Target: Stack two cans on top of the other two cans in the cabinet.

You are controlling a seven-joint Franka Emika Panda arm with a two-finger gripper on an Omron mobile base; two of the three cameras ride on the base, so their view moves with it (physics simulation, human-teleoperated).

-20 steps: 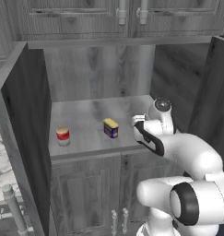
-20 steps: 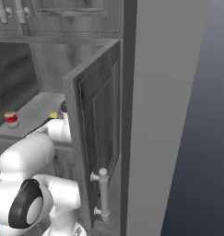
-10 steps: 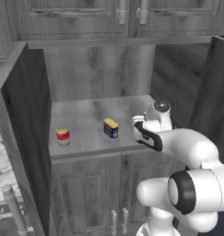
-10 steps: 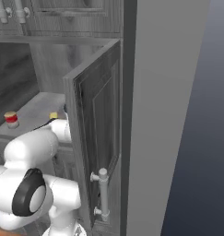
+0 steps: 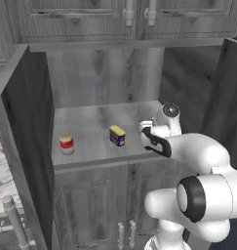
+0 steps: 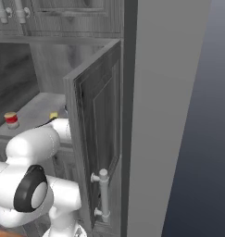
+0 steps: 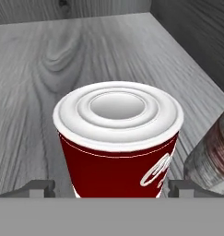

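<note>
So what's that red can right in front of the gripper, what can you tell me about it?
The red can stands upright on the grey wood-grain shelf of the cabinet. Its body is dark red with a thin white line under the rim and a white swirl of lettering; the top is white with raised rings and a shallow dip, and looks smooth. The gripper has one fingertip on each side of it; whether they touch it cannot be told. Another can, mostly cut off, stands close beside it.

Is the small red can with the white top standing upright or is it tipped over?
Upright. In the hand view the small red can with the white top shows its round white lid facing up, with its straight sides below it on the grey wood-grain cabinet shelf.
</note>
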